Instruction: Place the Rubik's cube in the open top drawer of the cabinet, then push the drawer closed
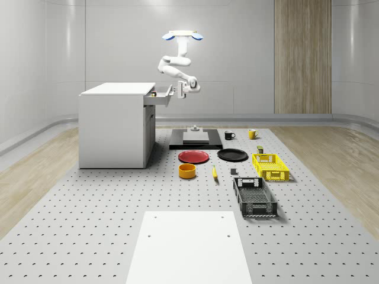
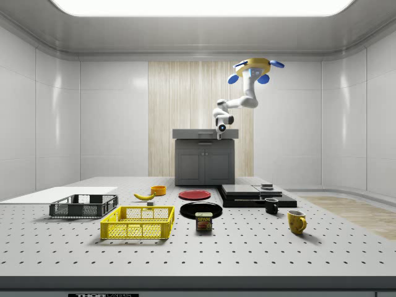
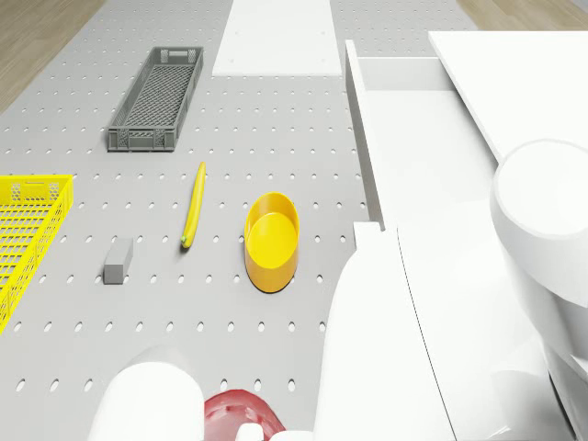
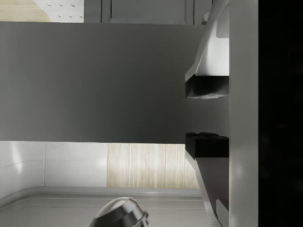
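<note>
Drone (image 1: 183,36) is hovered beside cabinet (image 1: 115,127); hand (image 1: 177,90), fingers (image 4: 207,88) narrowly parted and empty, is pressed at the open top drawer (image 1: 159,94) front. Off-centre contact could jam the drawer.

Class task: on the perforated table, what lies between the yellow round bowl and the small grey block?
In the drone view, a yellow banana lies between the yellow round bowl and the small grey block, touching neither.

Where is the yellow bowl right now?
In the whole-scene view the yellow bowl sits on the table just in front of the red plate, with the banana on its right.
</note>
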